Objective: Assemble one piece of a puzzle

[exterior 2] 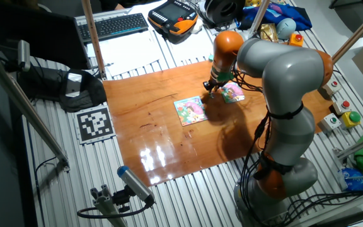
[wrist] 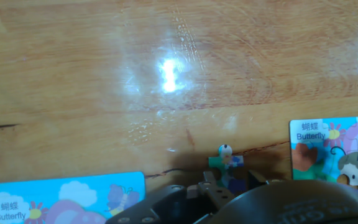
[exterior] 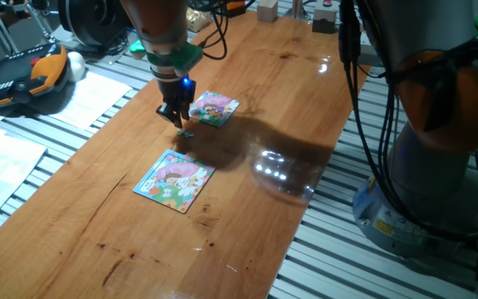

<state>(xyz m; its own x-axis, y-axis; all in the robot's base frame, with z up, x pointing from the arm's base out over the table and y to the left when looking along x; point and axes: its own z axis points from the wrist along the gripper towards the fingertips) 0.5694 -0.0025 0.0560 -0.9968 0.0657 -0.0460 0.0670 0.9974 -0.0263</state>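
You are looking at a long wooden table [exterior: 247,108] with two flat jigsaw puzzles lying on it. The smaller puzzle [exterior: 213,108], pink, green and white, sits toward the far end of the board, about midway between its long edges in one fixed view. The larger blue-bordered puzzle [exterior: 175,179] lies nearer the middle of the table, well apart from the smaller one.

Your gripper [exterior: 178,124] hangs over the bare wood between the two puzzles, just beside the smaller one's near corner, with a blue light glowing on the housing above the fingers. In the hand view the piece [wrist: 227,163] shows at the fingertips: a tiny jigsaw piece with a pale knob on top and green and blue print below. The fingers are part open, not closed on the piece, though the hand's own body hides most of the gap.

In that same view, the butterfly-labelled corner of one puzzle [wrist: 331,149] shows at the right edge and another blue-bordered corner [wrist: 61,199] at the lower left.

Off the table's left long edge, a teach pendant [exterior: 23,79] rests on paper sheets.
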